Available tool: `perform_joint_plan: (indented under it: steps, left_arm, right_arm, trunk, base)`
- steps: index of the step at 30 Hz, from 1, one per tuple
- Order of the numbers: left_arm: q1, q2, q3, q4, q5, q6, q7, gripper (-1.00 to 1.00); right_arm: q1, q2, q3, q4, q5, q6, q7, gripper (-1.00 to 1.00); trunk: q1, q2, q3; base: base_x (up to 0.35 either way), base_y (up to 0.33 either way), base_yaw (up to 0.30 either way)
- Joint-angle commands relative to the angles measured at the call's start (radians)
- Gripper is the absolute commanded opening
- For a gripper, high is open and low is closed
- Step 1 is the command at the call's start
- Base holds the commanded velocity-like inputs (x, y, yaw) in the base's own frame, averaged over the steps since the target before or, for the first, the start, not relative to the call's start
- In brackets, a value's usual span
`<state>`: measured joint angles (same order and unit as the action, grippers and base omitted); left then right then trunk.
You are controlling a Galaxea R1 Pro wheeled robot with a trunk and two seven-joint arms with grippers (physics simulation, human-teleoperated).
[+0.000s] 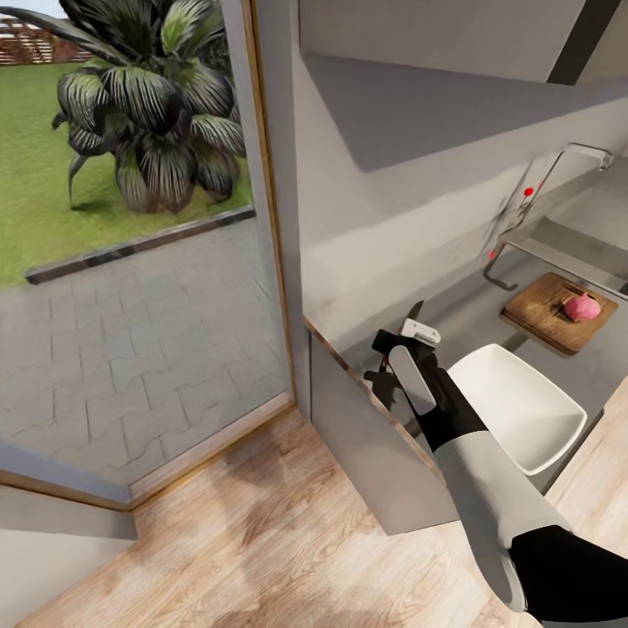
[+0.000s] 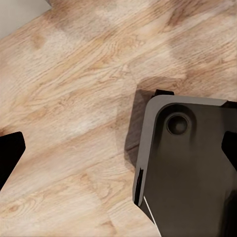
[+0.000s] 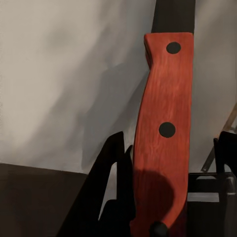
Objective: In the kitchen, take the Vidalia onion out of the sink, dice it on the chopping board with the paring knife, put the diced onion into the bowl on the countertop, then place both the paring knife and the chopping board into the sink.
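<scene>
A: Right gripper – jaws clamped on the paring knife, reddish handle between the fingers, dark blade running on past them toward the grey wall. In the head view the right gripper sits over the near end of the countertop, blade tip pointing up and away

B: Left gripper?

A: Looks down at the wood floor and the robot's dark base. Black finger tips at the two edges of the frame, well apart, nothing between them: open and empty

B: Onion?

A: Out of the sink already. Pink onion rests whole on the chopping board, just in front of the basin. White bowl lies between the board and the arm

B: Step, then?

A: My judgement: knife is in hand, dicing not yet begun. Next move calls for carrying the knife past the bowl to the board and turning the blade edge-down over the onion
</scene>
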<state>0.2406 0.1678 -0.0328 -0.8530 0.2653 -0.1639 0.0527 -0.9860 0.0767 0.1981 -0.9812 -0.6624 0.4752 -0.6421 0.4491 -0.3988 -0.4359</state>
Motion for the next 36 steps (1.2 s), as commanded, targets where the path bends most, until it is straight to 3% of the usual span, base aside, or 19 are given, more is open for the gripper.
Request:
perform_joint_plan:
  steps: [1, 36]
  left_arm:
    - [0.000, 0.001, -0.003, -0.001, 0.005, -0.002, 0.006, 1.00]
    - [0.000, 0.001, -0.004, -0.003, 0.005, -0.003, 0.006, 1.00]
  right_arm:
    - [0.000, 0.000, 0.001, 0.032, -0.031, 0.000, -0.010, -1.00]
    - [0.000, 0.011, 0.013, 0.009, -0.033, 0.000, -0.012, -1.00]
  trunk:
    - [0.001, -0.001, -0.002]
    - [0.001, -0.001, 0.046]
  base:
    - [0.000, 0.000, 0.000]
    - [0.000, 0.000, 0.000]
